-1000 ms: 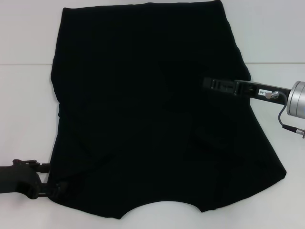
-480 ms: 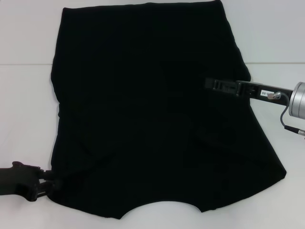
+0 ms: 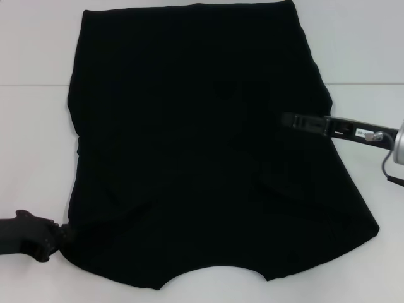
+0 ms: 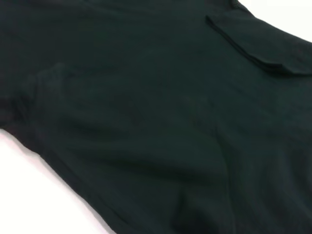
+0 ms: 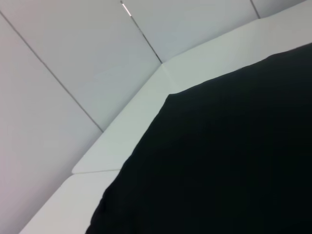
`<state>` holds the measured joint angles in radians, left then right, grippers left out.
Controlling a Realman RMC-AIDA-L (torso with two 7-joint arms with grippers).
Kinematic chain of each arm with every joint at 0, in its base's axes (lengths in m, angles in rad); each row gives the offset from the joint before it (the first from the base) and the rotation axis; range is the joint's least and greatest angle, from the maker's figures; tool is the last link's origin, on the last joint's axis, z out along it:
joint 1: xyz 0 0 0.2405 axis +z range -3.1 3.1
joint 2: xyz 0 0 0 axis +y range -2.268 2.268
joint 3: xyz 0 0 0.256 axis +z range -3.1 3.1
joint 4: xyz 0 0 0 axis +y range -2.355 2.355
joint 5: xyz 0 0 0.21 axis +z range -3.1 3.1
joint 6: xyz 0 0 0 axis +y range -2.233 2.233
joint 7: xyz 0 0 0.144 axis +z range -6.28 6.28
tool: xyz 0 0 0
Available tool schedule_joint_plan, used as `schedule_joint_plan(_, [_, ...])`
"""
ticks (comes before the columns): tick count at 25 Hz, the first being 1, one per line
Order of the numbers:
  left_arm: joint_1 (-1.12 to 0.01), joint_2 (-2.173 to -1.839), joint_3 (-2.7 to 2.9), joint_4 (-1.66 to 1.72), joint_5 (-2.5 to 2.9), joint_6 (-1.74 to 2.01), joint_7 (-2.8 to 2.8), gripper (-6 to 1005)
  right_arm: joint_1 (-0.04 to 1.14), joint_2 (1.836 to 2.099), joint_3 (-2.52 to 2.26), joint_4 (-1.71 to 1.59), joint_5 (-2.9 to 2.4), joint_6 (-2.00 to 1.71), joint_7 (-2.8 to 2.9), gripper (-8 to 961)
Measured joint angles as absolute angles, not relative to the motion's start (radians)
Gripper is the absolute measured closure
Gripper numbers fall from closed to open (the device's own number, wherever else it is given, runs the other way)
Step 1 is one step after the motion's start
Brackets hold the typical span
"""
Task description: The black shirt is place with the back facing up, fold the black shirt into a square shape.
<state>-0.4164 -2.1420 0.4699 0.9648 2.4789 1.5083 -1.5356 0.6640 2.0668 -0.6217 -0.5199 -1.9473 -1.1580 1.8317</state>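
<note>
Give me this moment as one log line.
shirt: flat on table, partly folded | left gripper: at near left corner | right gripper: over right side | stage: folding unfinished

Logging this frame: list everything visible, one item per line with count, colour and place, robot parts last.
black shirt: one, plain black, spread flat over most of the table, curved neckline at the near edge, a sleeve folded onto the body.
table: one, white, under the shirt, bare on both sides of it.
wall panels: light grey with thin seams, behind the table in the right wrist view.
left gripper: one, black, at the shirt's near left corner, touching its edge.
right gripper: one, black with a silver wrist, reaching in over the shirt's right side.
</note>
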Motion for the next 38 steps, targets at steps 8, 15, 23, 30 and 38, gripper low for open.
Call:
schedule_joint_plan(8, [-0.414, -2.14, 0.453, 0.965, 2.452, 1.534, -1.526, 979, 0.583, 2.004, -0.631, -0.519, -1.959, -1.238, 1.905, 72])
schedule_joint_plan(15, [-0.411, -2.14, 0.452, 0.965, 2.451, 1.541, -1.524, 980, 0.513, 1.928, -0.627, -0.518, -2.035, -1.326, 2.008, 76])
schedule_joint_plan(23, [-0.405, -2.138, 0.449, 0.965, 2.458, 1.549, -1.522, 980, 0.471, 1.894, -0.626, -0.517, -2.056, -1.377, 2.054, 97])
schedule_joint_plan(30, [-0.394, -2.136, 0.449, 0.975, 2.455, 1.552, -1.526, 979, 0.485, 1.893, -0.628, -0.516, -2.141, -1.381, 2.096, 115])
schedule_joint_plan(38, [-0.394, -2.137, 0.438, 0.977, 2.452, 1.558, -1.523, 980, 0.49, 1.9, -0.632, -0.515, -2.181, -1.393, 2.11, 135])
